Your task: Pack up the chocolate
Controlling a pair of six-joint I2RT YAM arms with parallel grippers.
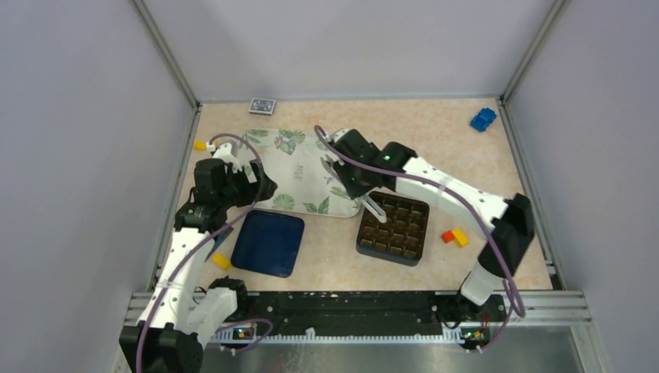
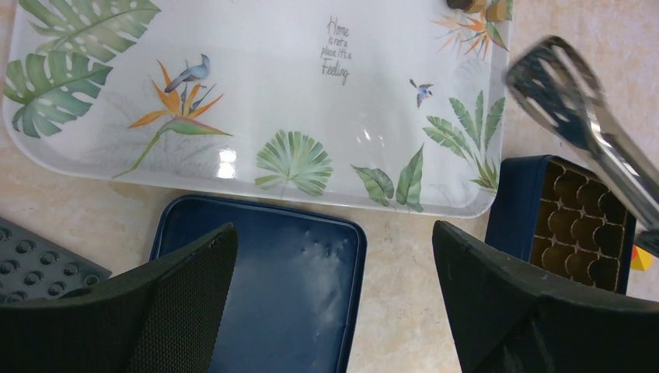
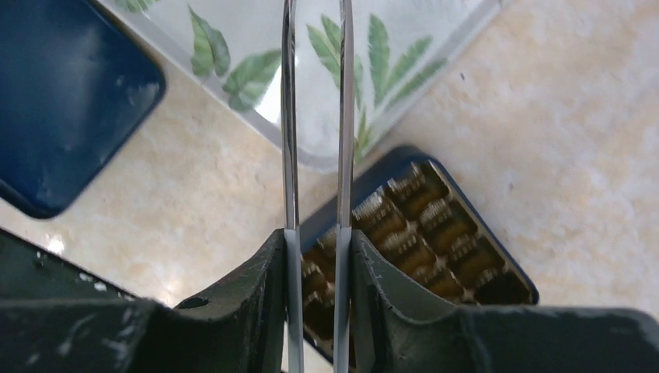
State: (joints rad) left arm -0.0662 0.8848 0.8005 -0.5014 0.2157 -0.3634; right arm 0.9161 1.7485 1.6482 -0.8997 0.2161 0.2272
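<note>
Two small pieces of chocolate (image 2: 468,4), one brown and one tan, lie at the far right corner of the leaf-print tray (image 2: 272,101), cut off by the frame edge. The dark gridded box (image 1: 394,227) sits to the right of the tray, its brown-lined cells (image 2: 579,225) showing nothing inside. My right gripper (image 3: 317,237) is shut on metal tongs (image 3: 289,116), by the box's far left corner. The tongs' tips run out of frame toward the tray. My left gripper (image 2: 334,233) hangs open over the tray's near left part, holding nothing.
Red and yellow blocks (image 1: 455,237) lie right of the box. Yellow blocks (image 1: 200,144) (image 1: 221,261) sit by the left wall. A blue toy car (image 1: 482,119) and a small card pack (image 1: 263,106) lie at the back. A grey dimpled mat (image 2: 31,260) lies left of the lid.
</note>
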